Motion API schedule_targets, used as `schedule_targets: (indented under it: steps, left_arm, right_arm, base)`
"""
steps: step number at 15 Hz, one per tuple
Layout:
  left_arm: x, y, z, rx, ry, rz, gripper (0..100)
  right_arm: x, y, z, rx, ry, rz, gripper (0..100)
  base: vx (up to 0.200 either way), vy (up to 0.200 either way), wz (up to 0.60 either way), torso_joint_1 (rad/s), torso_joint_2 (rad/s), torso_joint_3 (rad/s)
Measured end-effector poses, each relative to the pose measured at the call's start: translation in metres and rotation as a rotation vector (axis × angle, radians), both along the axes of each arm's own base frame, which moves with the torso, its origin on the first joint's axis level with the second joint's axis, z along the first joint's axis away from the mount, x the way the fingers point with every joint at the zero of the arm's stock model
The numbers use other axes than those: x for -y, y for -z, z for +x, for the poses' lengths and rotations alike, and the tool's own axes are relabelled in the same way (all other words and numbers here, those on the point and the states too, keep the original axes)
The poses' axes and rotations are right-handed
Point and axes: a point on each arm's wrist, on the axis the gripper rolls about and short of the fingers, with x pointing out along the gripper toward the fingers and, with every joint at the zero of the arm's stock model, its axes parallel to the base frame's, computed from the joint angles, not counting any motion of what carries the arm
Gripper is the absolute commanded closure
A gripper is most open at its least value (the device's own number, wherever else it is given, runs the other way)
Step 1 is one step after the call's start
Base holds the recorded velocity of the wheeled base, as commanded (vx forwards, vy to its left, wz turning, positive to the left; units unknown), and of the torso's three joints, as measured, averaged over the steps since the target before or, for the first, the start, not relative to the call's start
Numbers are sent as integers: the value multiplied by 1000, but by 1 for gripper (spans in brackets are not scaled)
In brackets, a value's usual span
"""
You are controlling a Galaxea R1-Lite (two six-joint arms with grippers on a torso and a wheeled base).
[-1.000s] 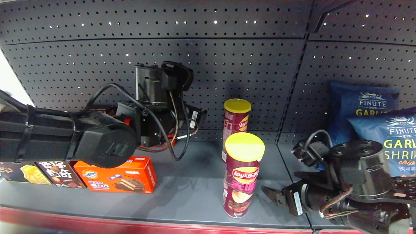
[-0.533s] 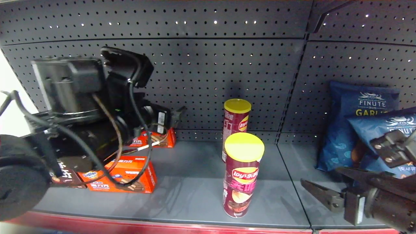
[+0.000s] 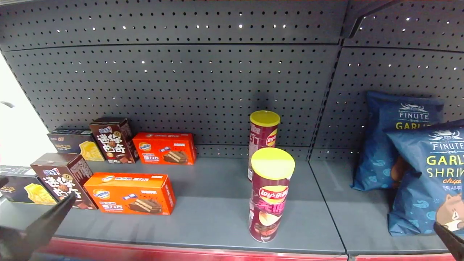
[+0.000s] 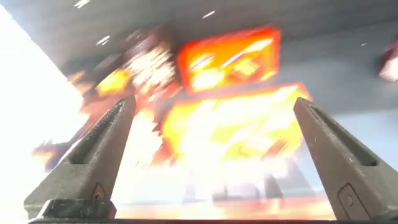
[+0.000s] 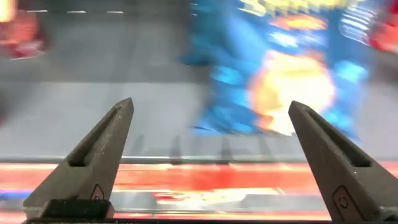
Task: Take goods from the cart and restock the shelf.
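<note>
Scanning a dark grey metal shelf (image 3: 217,206) with a perforated dark back panel (image 3: 181,79) rising behind it. Picking out the front maroon crisp tube (image 3: 272,195) with its yellow lid, standing upright near the shelf's front edge, and the rear maroon crisp tube (image 3: 264,136), same yellow lid, upright just behind it by the panel. Sweeping left now: catching the front orange cardboard box (image 3: 130,194) lying flat, the rear orange cardboard box (image 3: 165,148) well behind it. Noting the front brown carton (image 3: 65,179) just beside the front orange one and the rear brown carton (image 3: 113,139) just beside the rear one, then the front black box (image 3: 21,188) and the rear black box (image 3: 70,145), both with a yellow picture, farthest left. Swinging right: finding the rear blue foil snack bag (image 3: 395,141) leaning on the panel and the front blue foil snack bag (image 3: 431,174) overlapping it. Watching the left hand (image 4: 214,106) hanging low off the shelf's front left, fingers spread wide apart, gripping nothing, facing the blurred orange boxes. Seeing the right hand (image 5: 210,104) low off the front right, fingers likewise wide apart and empty, pointing at a blue bag across the shelf's red lip
</note>
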Motion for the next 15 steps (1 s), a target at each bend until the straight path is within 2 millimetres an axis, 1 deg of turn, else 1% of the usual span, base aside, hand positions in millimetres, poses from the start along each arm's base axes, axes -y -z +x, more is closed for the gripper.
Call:
schedule_targets:
  steps: [2, 5, 6, 7, 9, 10, 12, 14, 15]
  left_arm:
    - [-13, 19, -33, -34, -74, 12, 0]
    - [-22, 39, -68, -37, -158, 14, 0]
    - [-24, 45, -76, -35, -175, 15, 0]
    - [-25, 52, -84, -31, -182, 15, 0]
    - [-27, 67, -98, -48, -186, 23, 0]
    - [-27, 69, -103, -25, -175, 31, 0]
    - [-27, 81, -103, -22, -133, 36, 0]
    - [-25, 90, -98, 38, -70, 16, 0]
    - [-23, 93, -96, 90, -18, -4, 0]
  right_arm:
    - [12, 6, -3, -30, 168, -19, 0]
    - [29, 21, -11, -134, 441, -50, 0]
    - [31, 26, -16, -153, 488, -49, 0]
    - [32, 30, -21, -146, 489, -44, 0]
    - [32, 38, -37, -90, 377, -42, 0]
    - [31, 42, -47, -30, 296, -31, 0]
    - [30, 50, -62, 89, 86, 9, 0]
    - [25, 57, -68, 139, -199, 36, 0]
    - [23, 59, -69, 146, -314, 37, 0]
  base:
    - [0, 0, 0, 0, 0, 0]
    - [0, 0, 0, 0, 0, 0]
    - [0, 0, 0, 0, 0, 0]
    - [0, 0, 0, 0, 0, 0]
    - [0, 0, 0, 0, 0, 0]
    - [0, 0, 0, 0, 0, 0]
    - [0, 0, 0, 0, 0, 0]
    - [0, 0, 0, 0, 0, 0]
    - [0, 0, 0, 0, 0, 0]
